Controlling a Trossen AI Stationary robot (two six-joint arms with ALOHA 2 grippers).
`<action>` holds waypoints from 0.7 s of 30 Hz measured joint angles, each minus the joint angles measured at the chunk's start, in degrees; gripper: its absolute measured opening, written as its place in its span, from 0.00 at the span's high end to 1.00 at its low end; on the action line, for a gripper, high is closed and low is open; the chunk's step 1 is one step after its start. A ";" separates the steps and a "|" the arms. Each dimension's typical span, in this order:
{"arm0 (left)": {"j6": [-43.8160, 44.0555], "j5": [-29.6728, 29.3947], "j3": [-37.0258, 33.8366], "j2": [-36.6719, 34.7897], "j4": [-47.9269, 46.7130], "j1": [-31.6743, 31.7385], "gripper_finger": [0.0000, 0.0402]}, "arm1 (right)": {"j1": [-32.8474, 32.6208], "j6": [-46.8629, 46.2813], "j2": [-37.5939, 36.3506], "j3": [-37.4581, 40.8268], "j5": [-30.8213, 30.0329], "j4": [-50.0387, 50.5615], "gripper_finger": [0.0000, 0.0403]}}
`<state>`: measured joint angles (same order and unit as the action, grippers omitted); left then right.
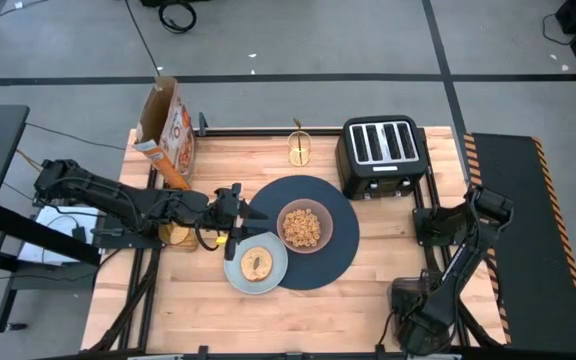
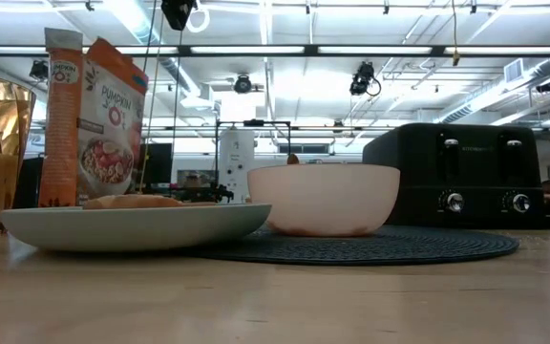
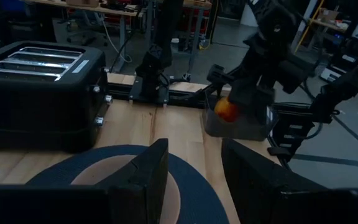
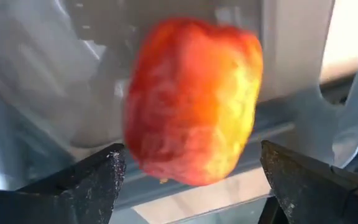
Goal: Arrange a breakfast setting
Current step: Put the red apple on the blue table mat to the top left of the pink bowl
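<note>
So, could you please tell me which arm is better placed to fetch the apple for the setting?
The right. Its gripper already has its open fingers on either side of the red apple in a clear bin on the table, while the left gripper hovers over the pale-blue plate.

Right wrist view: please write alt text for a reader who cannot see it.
A red apple fills the picture, just ahead of the open right gripper, whose two dark fingers flank it from below. Behind it is a clear container.
</note>
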<state>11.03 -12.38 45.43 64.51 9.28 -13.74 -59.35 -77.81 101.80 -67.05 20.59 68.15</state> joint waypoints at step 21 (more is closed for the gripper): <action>0.31 -0.02 0.00 0.00 -0.13 0.07 0.61 | 0.28 -9.12 -0.21 4.92 5.55 -11.82 0.08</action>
<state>11.33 -12.40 45.43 64.51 9.15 -13.67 -59.07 -86.93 101.58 -62.13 26.14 56.32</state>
